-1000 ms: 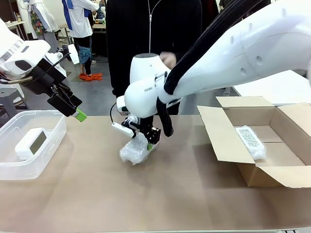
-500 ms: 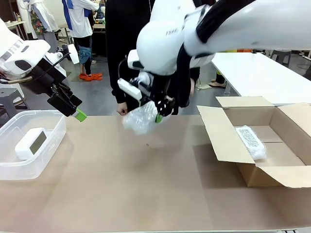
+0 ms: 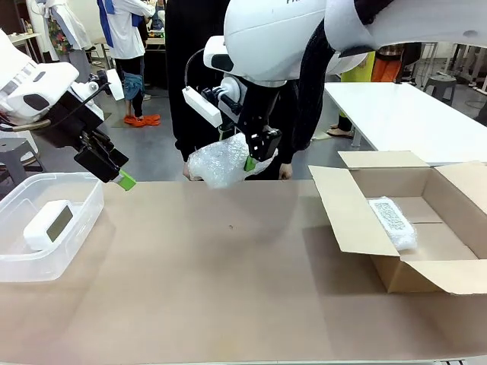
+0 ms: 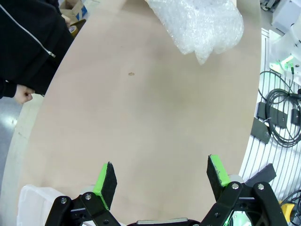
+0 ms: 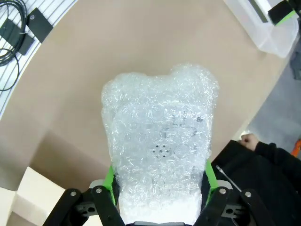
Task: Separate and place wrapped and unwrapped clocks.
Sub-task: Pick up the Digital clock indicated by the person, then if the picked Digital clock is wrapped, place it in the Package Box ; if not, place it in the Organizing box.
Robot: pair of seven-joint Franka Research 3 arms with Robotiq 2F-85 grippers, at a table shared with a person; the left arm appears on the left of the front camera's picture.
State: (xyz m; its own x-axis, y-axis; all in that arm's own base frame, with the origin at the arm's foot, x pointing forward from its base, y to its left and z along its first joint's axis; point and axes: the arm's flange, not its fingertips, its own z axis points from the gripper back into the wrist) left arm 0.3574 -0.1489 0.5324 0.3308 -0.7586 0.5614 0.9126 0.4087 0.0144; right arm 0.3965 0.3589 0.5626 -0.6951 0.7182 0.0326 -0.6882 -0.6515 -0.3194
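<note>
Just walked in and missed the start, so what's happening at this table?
The right gripper holds a bubble-wrapped clock in the air above the table. Another wrapped clock lies in the cardboard box, and the bare clock sits in the clear bin. The left gripper hangs open near the bin.

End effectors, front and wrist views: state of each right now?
Left end effector: open, empty, above the table.
Right end effector: shut on the bubble-wrapped clock, lifted off the table.

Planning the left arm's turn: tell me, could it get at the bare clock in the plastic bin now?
Probably yes: the left gripper hangs open near the open-topped bin, nothing covering the bare clock.
</note>
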